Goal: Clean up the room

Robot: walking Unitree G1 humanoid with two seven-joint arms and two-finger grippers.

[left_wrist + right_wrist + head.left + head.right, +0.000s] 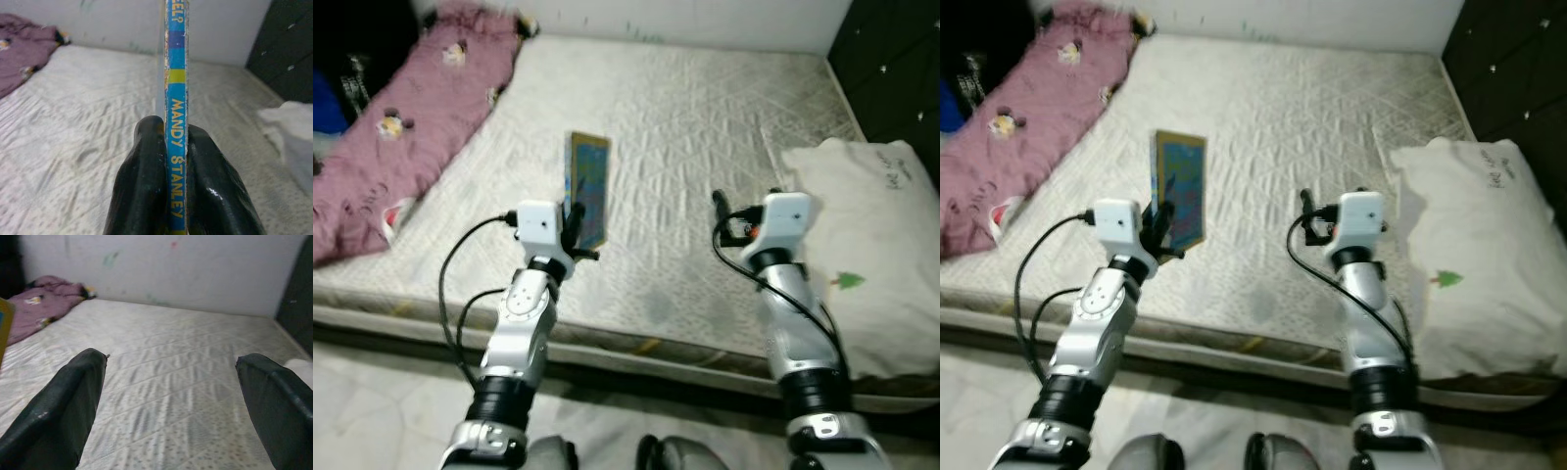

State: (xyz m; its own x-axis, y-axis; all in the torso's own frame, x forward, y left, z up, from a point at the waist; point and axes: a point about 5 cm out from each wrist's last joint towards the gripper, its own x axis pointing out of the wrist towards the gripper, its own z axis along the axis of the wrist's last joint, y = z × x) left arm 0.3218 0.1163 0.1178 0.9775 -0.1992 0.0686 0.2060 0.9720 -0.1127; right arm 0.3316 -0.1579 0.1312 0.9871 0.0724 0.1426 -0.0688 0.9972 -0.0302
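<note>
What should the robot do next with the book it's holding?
Probably carry the book away to be put somewhere. The left gripper already has its fingers pinched shut on the book's spine, while the right gripper hovers open above the mattress, holding nothing.

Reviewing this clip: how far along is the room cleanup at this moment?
Early stage. In hand: the left tool is shut on the thin blue book, gripping its spine above the mattress. The right tool is open and holds nothing. Left: the purple blanket lies rumpled at the mattress's left edge, and the white pillow on its right.
</note>
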